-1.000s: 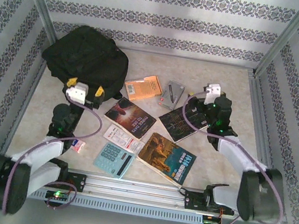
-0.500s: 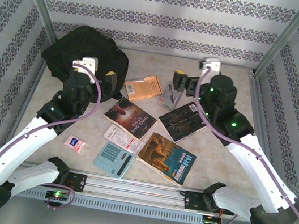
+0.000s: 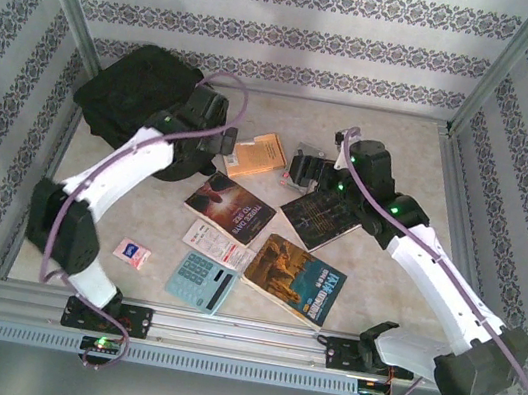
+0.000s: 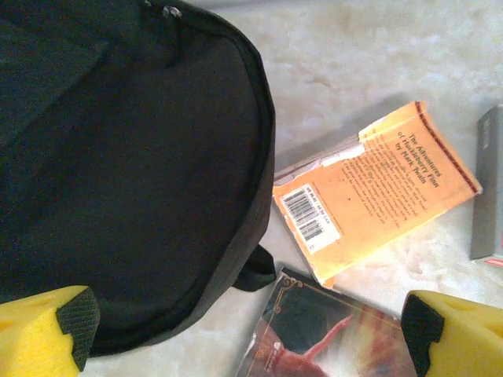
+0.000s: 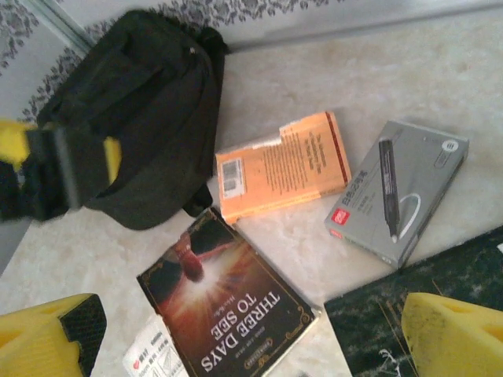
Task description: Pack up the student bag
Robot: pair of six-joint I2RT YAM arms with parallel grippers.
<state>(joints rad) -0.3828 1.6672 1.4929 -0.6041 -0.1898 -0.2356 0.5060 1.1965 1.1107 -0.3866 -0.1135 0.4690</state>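
1. The left gripper point(image 4: 251, 334) has its jaws spread wide with nothing between them. Its yellow pads point(image 4: 43, 334) sit at the lower corners of the left wrist view. It hangs over the edge of the student bag point(image 3: 144, 96) that faces the books.
2. The right gripper point(image 5: 251, 334) is equally wide and empty. It is poised above the grey pen box point(image 5: 401, 188) and the dark green book point(image 3: 326, 218).
3. The student bag lies flat in the far-left corner of the table point(image 3: 404, 150). Its long axis runs diagonally from that corner toward the table's middle, and its rounded, zipped edge faces the books.
4. The orange book point(image 4: 373, 200) lies just beside that edge.
5. Counted, there are:
   - one bag
   - four books: orange, dark green, the "Three Days to See" book point(image 5: 228, 306) and the landscape-cover book point(image 3: 293, 278)
   - one pen box
   - one calculator point(image 3: 201, 281)
   - one white leaflet point(image 3: 219, 244)
   - one small packet point(image 3: 132, 254)
6. The left wrist view resolves the orange book's barcode and a short strap loop point(image 4: 255, 275) at the bag's edge, both blurred from overhead.
7. The right wrist view makes a book title and the pen printed on the box legible.
8. The overhead view takes in the calculator and the small packet.
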